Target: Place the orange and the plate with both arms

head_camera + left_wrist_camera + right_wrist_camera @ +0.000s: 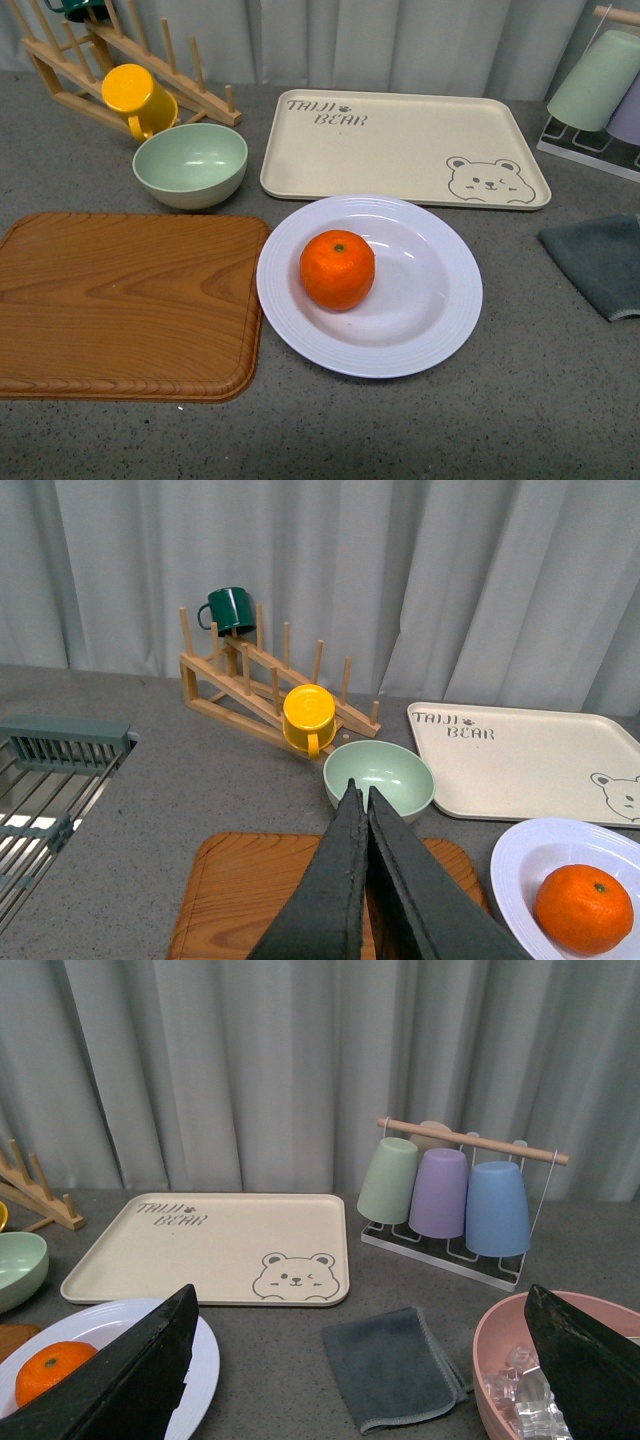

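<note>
left gripper (361, 792): we log it clenched, fingers pressed together, nothing between them, over the board (120, 300).
right gripper (359, 1290): released, fingers wide apart, empty.
board: near left of the table (560, 400).
plate (430, 310): we find it mid-table toward the near edge, rim against the board's right edge.
orange (337, 268): in the plate, left of its centre, stem dimple up.
tray (400, 150): just behind the plate.
bowl (190, 165): behind the board.
cloth (600, 260): at the right edge.
</note>
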Available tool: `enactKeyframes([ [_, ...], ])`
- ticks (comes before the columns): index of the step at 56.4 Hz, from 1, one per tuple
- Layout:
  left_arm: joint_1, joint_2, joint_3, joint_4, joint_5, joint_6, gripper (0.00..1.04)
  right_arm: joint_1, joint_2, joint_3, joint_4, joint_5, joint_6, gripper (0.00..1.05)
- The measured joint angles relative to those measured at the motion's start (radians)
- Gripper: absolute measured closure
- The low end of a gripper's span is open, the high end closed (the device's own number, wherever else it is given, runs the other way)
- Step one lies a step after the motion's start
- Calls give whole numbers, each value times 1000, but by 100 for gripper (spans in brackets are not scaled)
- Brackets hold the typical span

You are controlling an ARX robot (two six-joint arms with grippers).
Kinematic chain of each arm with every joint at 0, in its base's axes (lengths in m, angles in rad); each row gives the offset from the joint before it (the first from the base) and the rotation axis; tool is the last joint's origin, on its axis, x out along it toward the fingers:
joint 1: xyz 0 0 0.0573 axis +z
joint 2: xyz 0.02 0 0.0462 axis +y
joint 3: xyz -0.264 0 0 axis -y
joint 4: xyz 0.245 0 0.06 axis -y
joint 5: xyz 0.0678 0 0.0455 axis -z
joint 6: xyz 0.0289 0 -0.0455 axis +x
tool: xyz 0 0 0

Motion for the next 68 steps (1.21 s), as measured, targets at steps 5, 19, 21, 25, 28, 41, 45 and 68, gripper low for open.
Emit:
enactKeyframes([
  [5, 0, -30, 0, -29, 0, 0, 101, 0, 0, 0, 0, 0, 0, 9],
  [19, 0, -108, 0, -107, 0, 0, 101, 0, 0, 0, 0, 0, 0, 9],
  [21, 0, -115, 0, -114, 0, 0, 101, 0, 0, 0, 0, 0, 0, 9],
  [25, 0, -131, 0, -131, 0, 0, 101, 0, 0, 0, 0, 0, 0, 9],
  [28, 0, -142, 0, -142, 0, 0, 101, 0, 0, 0, 0, 0, 0, 9],
  [41, 0, -310, 0, -316, 0, 0, 101, 0, 0, 0, 0, 0, 0, 9],
  [45, 0, -310, 0, -317, 0, 0, 95, 0, 0, 0, 0, 0, 0, 9],
  [68, 0, -311, 0, -318, 0, 0, 20, -6, 562, 95, 311, 6, -215, 9],
])
